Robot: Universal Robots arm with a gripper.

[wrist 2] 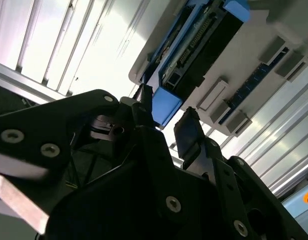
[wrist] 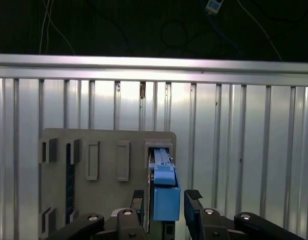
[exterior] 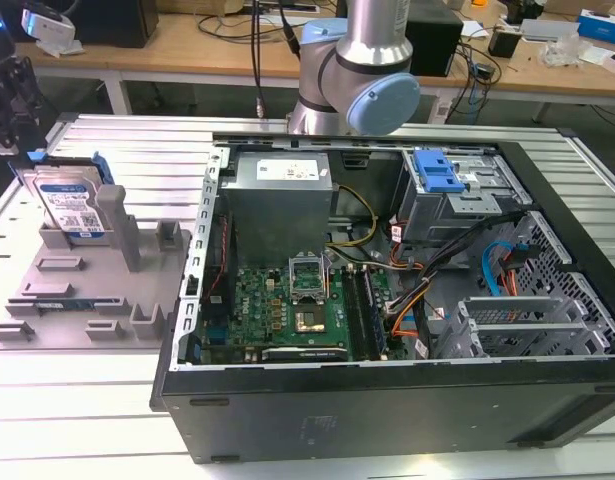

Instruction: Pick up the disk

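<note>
The disk [exterior: 72, 205] stands on edge in a slot at the far end of the grey fixture tray [exterior: 77, 300], at the exterior view's left; its label faces the camera and blue rails run along its sides. My gripper [exterior: 15, 140] hangs just above and behind the disk. In both wrist views the blue end of the disk [wrist: 165, 175] [wrist 2: 199, 50] lies between my two black fingers. The gripper [wrist: 165, 200] [wrist 2: 166, 112] is open, with a small gap on each side of the blue rail.
An open computer case [exterior: 387, 280] fills the middle and the exterior view's right, with a blue-handled drive cage [exterior: 435, 172] inside. The arm's base [exterior: 357, 70] stands behind it. The slatted metal table [wrist: 244, 150] surrounds the tray. Cluttered benches sit beyond.
</note>
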